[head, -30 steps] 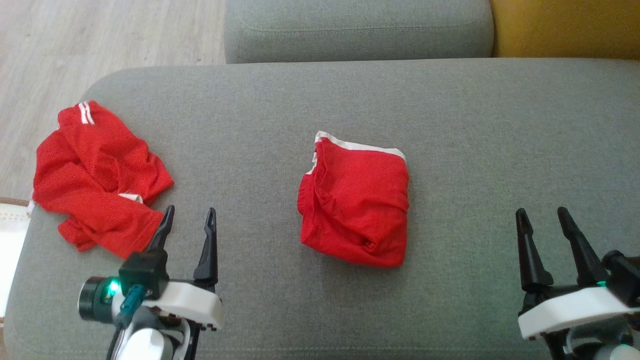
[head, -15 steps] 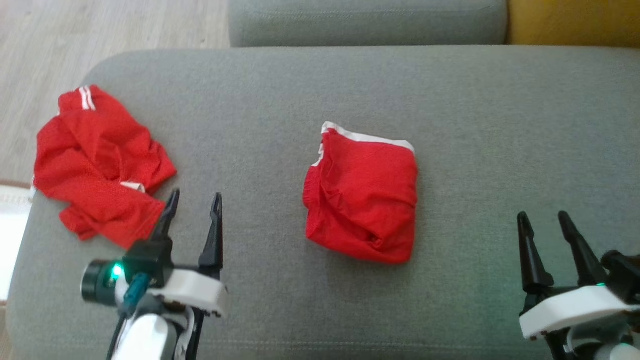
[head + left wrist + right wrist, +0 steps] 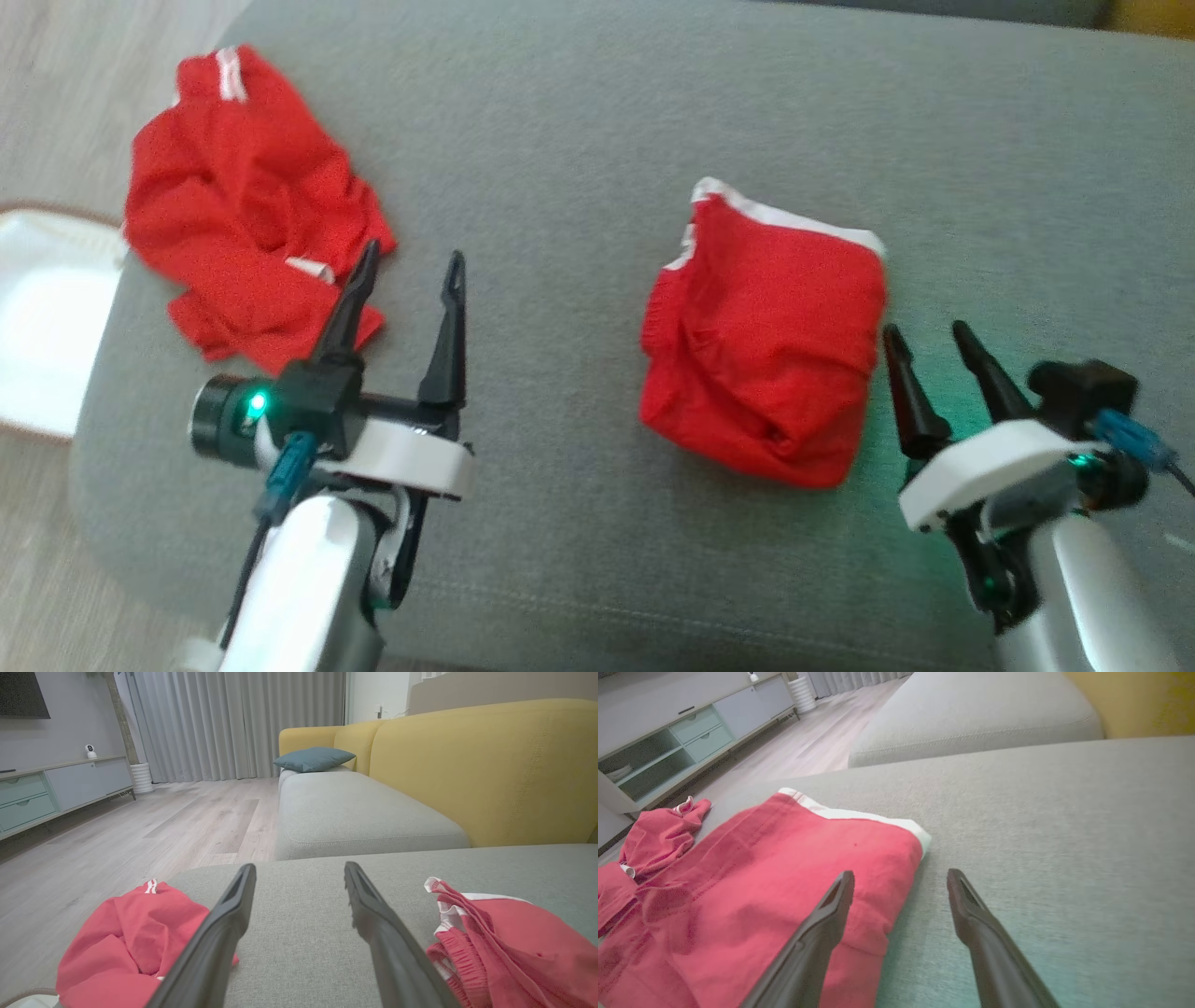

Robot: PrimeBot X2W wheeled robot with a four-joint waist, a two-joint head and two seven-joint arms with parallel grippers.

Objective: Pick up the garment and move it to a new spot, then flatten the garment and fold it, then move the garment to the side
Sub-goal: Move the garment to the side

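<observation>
On the grey sofa seat (image 3: 579, 121), near its middle, lies the folded red garment (image 3: 766, 345), white trim along its far edge. Toward the seat's left end sits a crumpled red garment (image 3: 247, 201). Above the seat by that heap, the left end effector (image 3: 411, 259) is spread wide and empty. Toward the seat's right, just beside the folded piece, the right end effector (image 3: 924, 329) is also spread and empty.

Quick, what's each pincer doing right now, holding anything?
Left pincer: open, holding nothing.
Right pincer: open, holding nothing.
</observation>
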